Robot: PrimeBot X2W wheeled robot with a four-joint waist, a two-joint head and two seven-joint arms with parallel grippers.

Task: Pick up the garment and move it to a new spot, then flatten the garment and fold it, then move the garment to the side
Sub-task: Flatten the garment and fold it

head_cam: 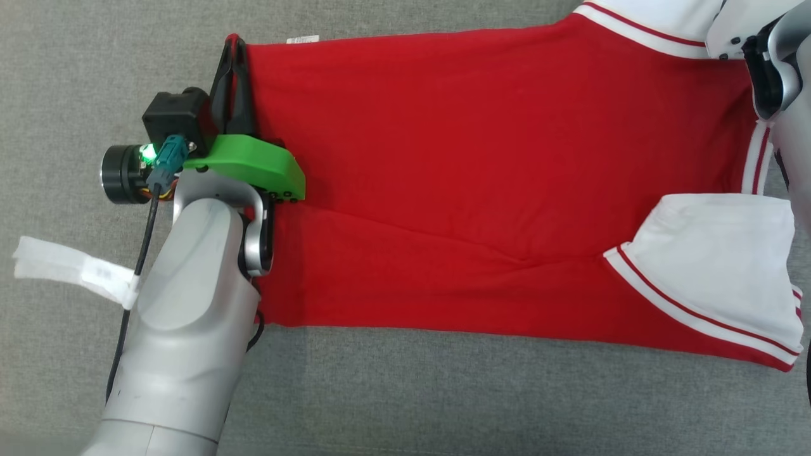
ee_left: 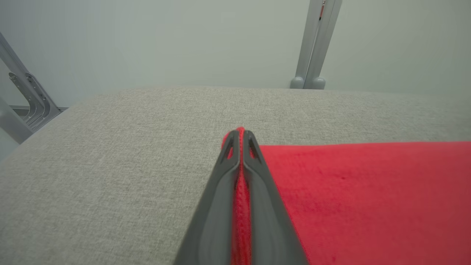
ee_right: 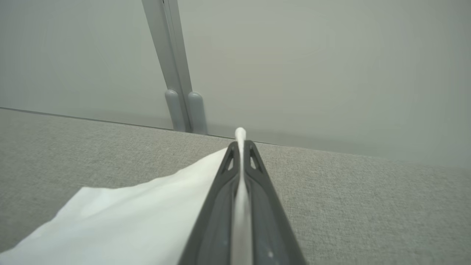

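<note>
Lower left, a rounded silver-grey forearm point(head_cam: 184, 329) trailing a thin black cable point(head_cam: 144, 240). Bright green plastic bracket point(head_cam: 253, 166) above, then the black-fingered left gripper point(head_cam: 233, 43).

Bright, even, soft light with faint shadows; wrist views bow at edges and blur up close

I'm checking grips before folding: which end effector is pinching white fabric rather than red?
The right end effector: it clamps the white sleeve, while the left end effector clamps the garment's red hem.

The garment point(head_cam: 475, 177) is red with white, red-striped sleeves point(head_cam: 716, 253), on a grey surface point(head_cam: 443, 392).
</note>
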